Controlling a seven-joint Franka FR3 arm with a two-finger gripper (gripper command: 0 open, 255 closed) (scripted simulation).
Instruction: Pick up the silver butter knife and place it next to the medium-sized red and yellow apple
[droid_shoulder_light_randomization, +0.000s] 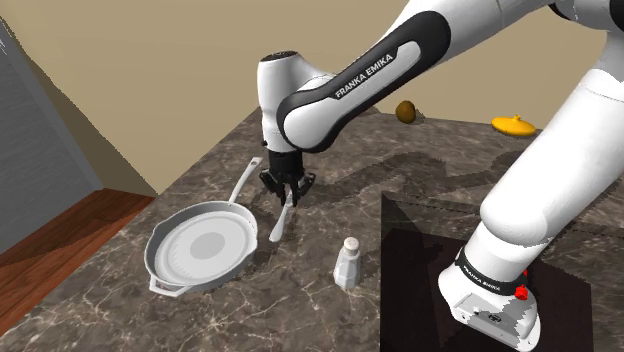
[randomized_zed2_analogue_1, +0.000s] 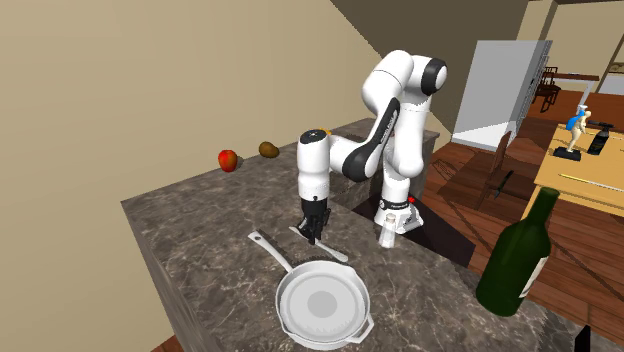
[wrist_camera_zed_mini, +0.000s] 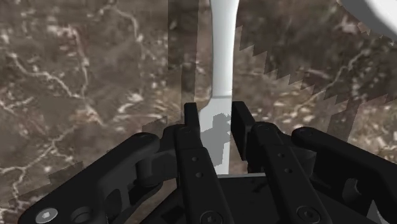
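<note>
Shoulder view: my hand (droid_shoulder_light_randomization: 286, 193) is clenched on the pale butter knife (droid_shoulder_light_randomization: 279, 228), which slants below it above the bench (droid_shoulder_light_randomization: 300, 310). Second exterior view: the red apple (randomized_zed2_analogue_1: 228, 159) sits well apart from my hand (randomized_zed2_analogue_1: 313, 232). Wrist view: both fingers (wrist_camera_zed_mini: 191, 118) clasp the knife (wrist_camera_zed_mini: 222, 57).

Bright, even light without glare. The wrist view is dimmer: the hand (wrist_camera_zed_mini: 215, 113) throws a jagged, saw-toothed shadow across the marble countertop (wrist_camera_zed_mini: 76, 83).

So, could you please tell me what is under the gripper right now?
A white butter knife runs beneath the gripper, over the dark marbled countertop. The gripper's black body covers the knife's near end, so that part cannot be seen.
</note>
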